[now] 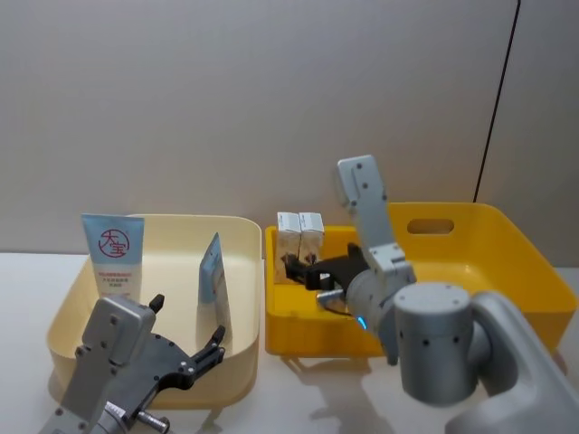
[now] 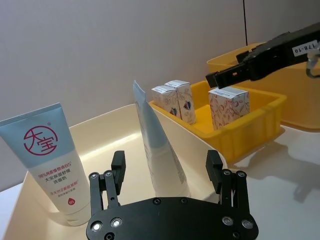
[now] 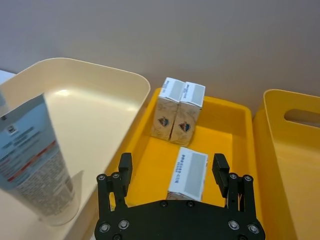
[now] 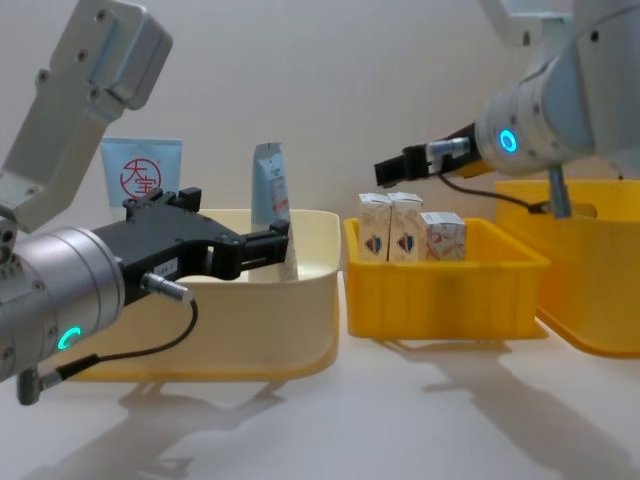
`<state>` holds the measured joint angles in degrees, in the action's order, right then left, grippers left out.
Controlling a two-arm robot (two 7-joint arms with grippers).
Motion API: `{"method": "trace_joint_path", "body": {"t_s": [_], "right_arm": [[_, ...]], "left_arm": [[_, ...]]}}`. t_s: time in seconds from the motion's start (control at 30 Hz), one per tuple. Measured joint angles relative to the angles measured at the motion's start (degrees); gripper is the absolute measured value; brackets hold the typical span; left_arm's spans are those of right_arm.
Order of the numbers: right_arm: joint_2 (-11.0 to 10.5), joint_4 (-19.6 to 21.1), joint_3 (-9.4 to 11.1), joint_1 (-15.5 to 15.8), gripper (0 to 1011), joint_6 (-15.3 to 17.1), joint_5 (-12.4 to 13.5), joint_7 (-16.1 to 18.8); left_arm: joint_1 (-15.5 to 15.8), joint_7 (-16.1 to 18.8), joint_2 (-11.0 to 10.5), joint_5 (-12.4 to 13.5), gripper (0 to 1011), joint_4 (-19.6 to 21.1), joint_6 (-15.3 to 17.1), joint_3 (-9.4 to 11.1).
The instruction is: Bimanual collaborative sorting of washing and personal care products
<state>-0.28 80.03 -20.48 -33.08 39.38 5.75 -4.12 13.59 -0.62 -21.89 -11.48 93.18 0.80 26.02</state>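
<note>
Two beige cartons [image 3: 177,106] stand side by side at the back of the small yellow bin [image 1: 298,325], and a third carton [image 3: 187,172] stands nearer. My right gripper [image 3: 171,167] hangs open above that third carton, which sits apart between and below its fingers [image 4: 390,168]. In the cream bin [image 1: 68,316] a light blue tube with a red round logo [image 1: 113,253] leans at the back. A tall pale tube [image 2: 160,145] stands upright near the bin's right wall. Just short of that tube my left gripper [image 2: 165,167] is open, holding nothing.
A large yellow bin with a handle slot [image 1: 479,249] sits at the right, touching the small yellow bin. The three bins stand in a row close to a grey wall. White tabletop [image 4: 400,410] stretches in front of them.
</note>
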Motion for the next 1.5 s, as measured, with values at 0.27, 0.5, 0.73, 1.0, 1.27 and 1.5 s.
{"method": "trace_joint_path", "body": {"t_s": [0.27, 0.5, 0.73, 1.0, 1.27, 1.5], "right_arm": [[2.1, -2.5, 3.3, -2.7, 1000, 4.2, 1.1, -0.9], [3.5, -3.9, 5.2, -4.0, 1000, 6.3, 2.6, -0.3], [4.4, -5.7, 6.2, -5.1, 1000, 7.6, 3.2, 0.2], [4.6, -7.4, 6.6, -5.6, 1000, 8.4, 2.9, 0.2], [4.1, -8.7, 6.4, -6.0, 1000, 8.7, 1.9, 0.1], [3.7, -10.1, 6.0, -6.4, 1000, 8.5, 1.1, 0.5]], "left_arm": [[0.0, 0.0, 0.0, 0.0, 1003, 0.0, 0.0, 0.0], [0.0, 0.0, 0.0, 0.0, 1003, 0.0, 0.0, 0.0], [0.0, 0.0, 0.0, 0.0, 1003, 0.0, 0.0, 0.0], [0.0, 0.0, 0.0, 0.0, 1003, 0.0, 0.0, 0.0], [0.0, 0.0, 0.0, 0.0, 1003, 0.0, 0.0, 0.0], [0.0, 0.0, 0.0, 0.0, 1003, 0.0, 0.0, 0.0]]}}
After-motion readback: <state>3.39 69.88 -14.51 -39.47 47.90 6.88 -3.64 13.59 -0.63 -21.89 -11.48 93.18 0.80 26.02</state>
